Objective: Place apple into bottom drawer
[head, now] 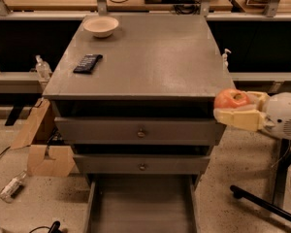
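Note:
My gripper [233, 108] reaches in from the right and is shut on the apple [231, 99], a small red-orange fruit held between the cream fingers [235, 118]. It hangs in the air just off the front right corner of the gray cabinet top [150, 57], above floor level. The bottom drawer [141, 205] is pulled out at the cabinet's foot, a long gray tray with low side walls and nothing visible in it. It lies below and to the left of the apple.
A beige bowl [101, 26] and a black flat object [88, 63] sit on the cabinet top. Two shut drawer fronts with knobs [141, 132] are above the open tray. Cardboard [43, 147] and a bottle [12, 187] lie on the floor at left; a black stand leg [266, 203] at right.

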Action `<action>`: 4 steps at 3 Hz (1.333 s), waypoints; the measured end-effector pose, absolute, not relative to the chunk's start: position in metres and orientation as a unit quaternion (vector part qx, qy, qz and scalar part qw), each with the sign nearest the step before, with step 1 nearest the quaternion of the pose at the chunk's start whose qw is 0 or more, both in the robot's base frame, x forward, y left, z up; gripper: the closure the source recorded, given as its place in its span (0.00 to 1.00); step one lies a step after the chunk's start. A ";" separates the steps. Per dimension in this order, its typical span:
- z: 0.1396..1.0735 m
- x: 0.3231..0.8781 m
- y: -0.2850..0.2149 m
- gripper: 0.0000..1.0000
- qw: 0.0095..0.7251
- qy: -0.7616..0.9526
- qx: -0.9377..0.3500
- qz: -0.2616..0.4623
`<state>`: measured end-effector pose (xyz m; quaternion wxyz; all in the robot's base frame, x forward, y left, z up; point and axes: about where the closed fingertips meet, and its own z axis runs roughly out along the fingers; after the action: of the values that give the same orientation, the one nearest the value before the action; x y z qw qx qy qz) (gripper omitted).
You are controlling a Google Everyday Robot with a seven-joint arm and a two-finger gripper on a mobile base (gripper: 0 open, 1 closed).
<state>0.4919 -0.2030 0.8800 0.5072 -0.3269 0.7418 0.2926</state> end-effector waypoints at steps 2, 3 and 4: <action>0.872 0.478 -0.199 1.00 0.494 0.739 -0.339 0.310; 0.836 0.472 -0.181 1.00 0.486 0.726 -0.355 0.332; 0.765 0.453 -0.159 1.00 0.498 0.709 -0.355 0.353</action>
<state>0.4529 -0.1589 0.7651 0.4975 -0.3545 0.7087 0.3529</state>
